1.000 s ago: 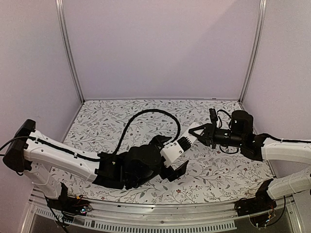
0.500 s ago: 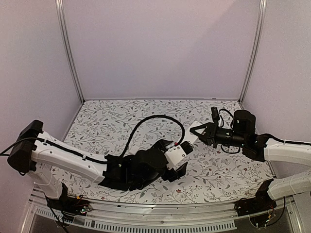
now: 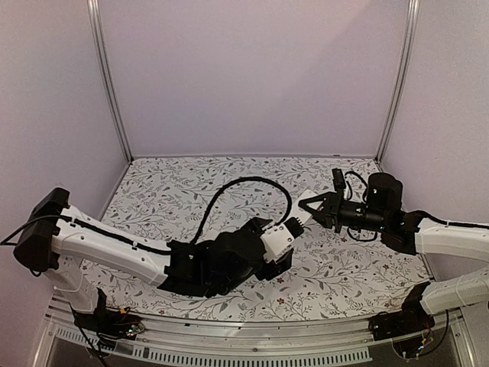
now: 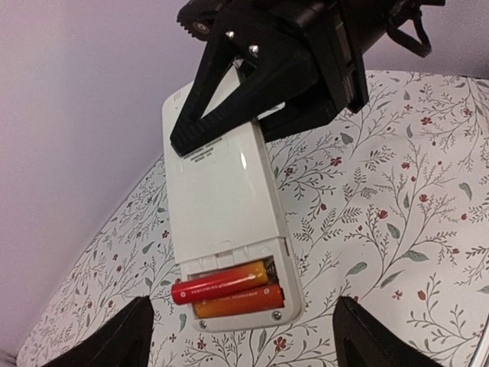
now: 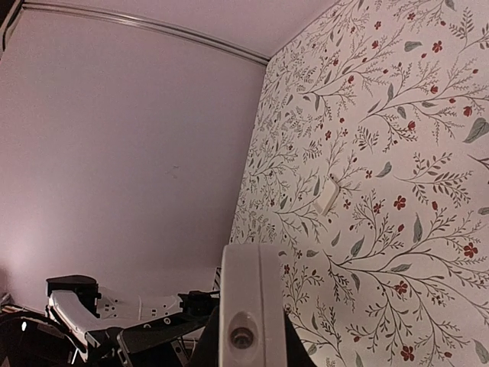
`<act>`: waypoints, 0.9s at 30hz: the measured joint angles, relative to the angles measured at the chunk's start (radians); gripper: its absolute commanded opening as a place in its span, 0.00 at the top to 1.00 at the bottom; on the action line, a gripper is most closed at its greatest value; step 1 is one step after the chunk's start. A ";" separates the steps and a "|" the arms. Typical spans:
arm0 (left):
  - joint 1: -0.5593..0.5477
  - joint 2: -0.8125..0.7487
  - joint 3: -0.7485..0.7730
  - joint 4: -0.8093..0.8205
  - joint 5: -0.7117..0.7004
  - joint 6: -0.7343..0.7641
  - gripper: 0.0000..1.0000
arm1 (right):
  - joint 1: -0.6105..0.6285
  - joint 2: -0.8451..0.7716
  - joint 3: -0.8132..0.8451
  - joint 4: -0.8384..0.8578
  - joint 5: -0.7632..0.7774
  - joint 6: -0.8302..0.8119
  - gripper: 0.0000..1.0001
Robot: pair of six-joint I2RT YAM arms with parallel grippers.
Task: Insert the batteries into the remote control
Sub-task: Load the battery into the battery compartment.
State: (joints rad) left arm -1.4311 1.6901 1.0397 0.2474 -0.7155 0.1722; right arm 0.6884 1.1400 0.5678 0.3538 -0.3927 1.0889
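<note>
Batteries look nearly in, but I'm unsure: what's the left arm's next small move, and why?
Probably press the upper battery down with a left finger: it lies slanted, one end past the bay's edge, while the lower battery sits flat. The right fingers grip the remote.

Top cam high at near edge, looking fwd/down over whole tabletop (image 3: 168,191); left wrist cam close on remote control (image 4: 218,222) back; right wrist cam v. close, sighting along its edge; all share both.

White remote control (image 4: 218,206) sits mid-frame in my left wrist view, back facing me, bay open at its lower end, two orange-red batteries (image 4: 229,292) inside, the upper one poking out left.
</note>
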 measured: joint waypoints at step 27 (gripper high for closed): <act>0.012 0.019 0.025 -0.045 0.000 0.003 0.27 | 0.000 0.000 -0.006 0.029 -0.007 0.027 1.00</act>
State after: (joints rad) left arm -1.4193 1.7092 1.0645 0.2020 -0.7158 0.1757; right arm 0.6884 1.1400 0.5613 0.3824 -0.3996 1.1160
